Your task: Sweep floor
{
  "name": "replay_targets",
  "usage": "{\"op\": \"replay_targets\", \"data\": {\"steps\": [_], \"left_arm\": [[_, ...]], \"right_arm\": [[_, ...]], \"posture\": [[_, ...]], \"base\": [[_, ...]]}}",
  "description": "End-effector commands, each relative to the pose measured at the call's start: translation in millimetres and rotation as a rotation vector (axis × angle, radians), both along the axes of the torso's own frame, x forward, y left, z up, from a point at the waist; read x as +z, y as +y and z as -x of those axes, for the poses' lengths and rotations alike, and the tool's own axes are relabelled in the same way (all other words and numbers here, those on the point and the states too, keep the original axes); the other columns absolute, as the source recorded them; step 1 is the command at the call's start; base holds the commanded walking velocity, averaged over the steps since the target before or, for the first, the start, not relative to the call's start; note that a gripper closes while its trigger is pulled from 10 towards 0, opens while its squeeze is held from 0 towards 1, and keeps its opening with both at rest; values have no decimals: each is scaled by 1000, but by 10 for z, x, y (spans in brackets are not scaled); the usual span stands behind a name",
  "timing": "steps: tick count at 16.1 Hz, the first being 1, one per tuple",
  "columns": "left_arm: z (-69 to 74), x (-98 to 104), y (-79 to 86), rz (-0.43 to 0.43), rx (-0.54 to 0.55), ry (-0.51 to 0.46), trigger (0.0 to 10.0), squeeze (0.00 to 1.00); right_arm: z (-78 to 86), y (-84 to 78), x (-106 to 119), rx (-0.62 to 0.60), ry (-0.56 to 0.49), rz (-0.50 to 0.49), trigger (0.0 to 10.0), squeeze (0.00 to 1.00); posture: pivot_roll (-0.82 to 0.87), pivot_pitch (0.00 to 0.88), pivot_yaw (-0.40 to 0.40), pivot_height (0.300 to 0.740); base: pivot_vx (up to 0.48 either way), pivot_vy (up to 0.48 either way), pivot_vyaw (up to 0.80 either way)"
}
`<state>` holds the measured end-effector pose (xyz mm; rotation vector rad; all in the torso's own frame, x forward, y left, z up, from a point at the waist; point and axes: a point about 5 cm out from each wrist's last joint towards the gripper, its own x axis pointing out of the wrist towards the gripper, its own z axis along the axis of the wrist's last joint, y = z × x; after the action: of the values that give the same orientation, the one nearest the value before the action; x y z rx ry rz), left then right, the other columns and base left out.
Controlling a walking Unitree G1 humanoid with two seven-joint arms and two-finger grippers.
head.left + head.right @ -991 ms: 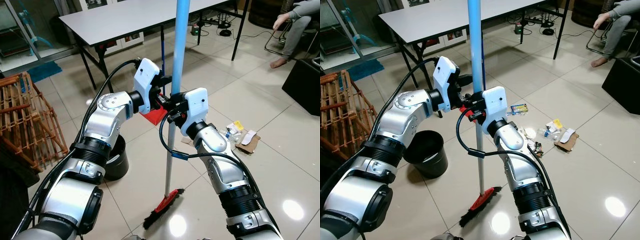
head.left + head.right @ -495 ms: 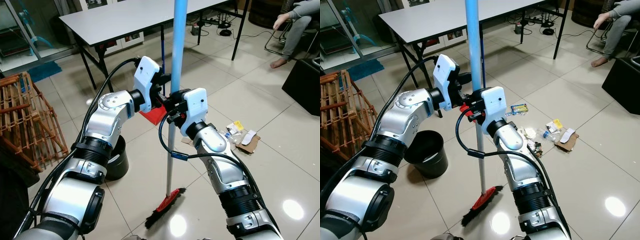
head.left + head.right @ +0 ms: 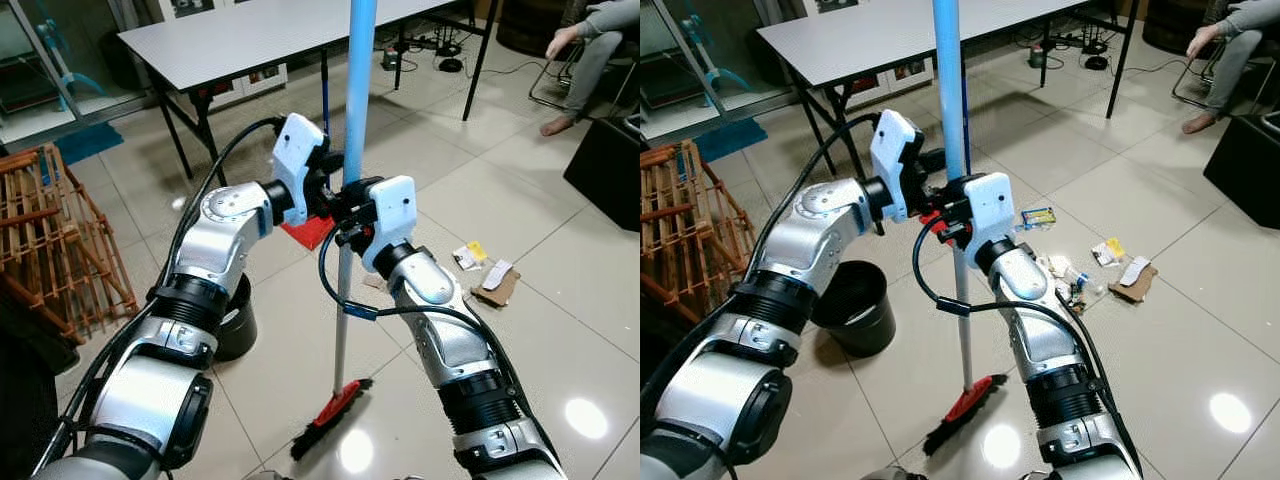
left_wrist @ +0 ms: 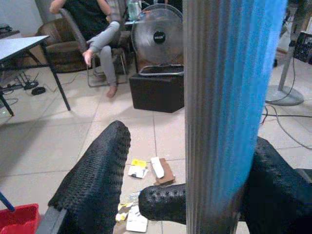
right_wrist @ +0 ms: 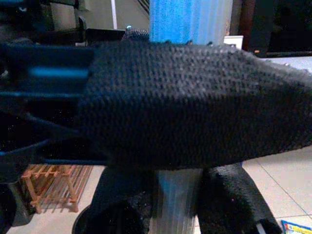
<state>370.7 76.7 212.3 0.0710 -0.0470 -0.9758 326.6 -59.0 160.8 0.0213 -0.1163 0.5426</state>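
Broom (image 3: 345, 290): stood upright between both grippers, bristles on floor below them.
Left gripper (image 3: 330, 185): closed around the pole.
Right gripper (image 3: 347, 212): gripped the pole too.

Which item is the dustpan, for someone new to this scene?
Start at the long white table. On the floor just in front of it, behind the robot's joined arms, lies the dustpan. It is flat and bright red, unlike the black bucket nearby.

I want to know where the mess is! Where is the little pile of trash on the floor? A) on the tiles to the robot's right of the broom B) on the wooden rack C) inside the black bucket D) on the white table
A: the trash pile lies on the floor tiles to the robot's right of the broom, away from the black bucket.
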Motion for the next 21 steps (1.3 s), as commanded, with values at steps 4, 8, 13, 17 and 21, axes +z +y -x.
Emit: {"op": "replay_targets", "data": {"steps": [4,8,13,17,21], "left_arm": [[-54,112,105,8,58,-27,0,0],[-57,129,133,7,66,-32,0,0],[-64,145,165,1,81,-39,0,0],[-61,139,157,-3,77,-41,0,0],[-63,154,169,-4,77,-52,0,0]], "right_arm": [[13,56,111,24,-53,-18,10000,0],[24,82,116,31,-53,-24,10000,0],[9,75,105,33,-49,-16,10000,0],[-4,70,107,27,-50,-13,10000,0],[-19,73,111,30,-52,-9,10000,0]], "posture": [[-68,13,89,740],[-66,13,89,740],[-66,13,89,740],[-59,0,83,740],[-56,0,80,740]], "base": [[0,0,0],[0,0,0],[0,0,0],[0,0,0],[0,0,0]]}}
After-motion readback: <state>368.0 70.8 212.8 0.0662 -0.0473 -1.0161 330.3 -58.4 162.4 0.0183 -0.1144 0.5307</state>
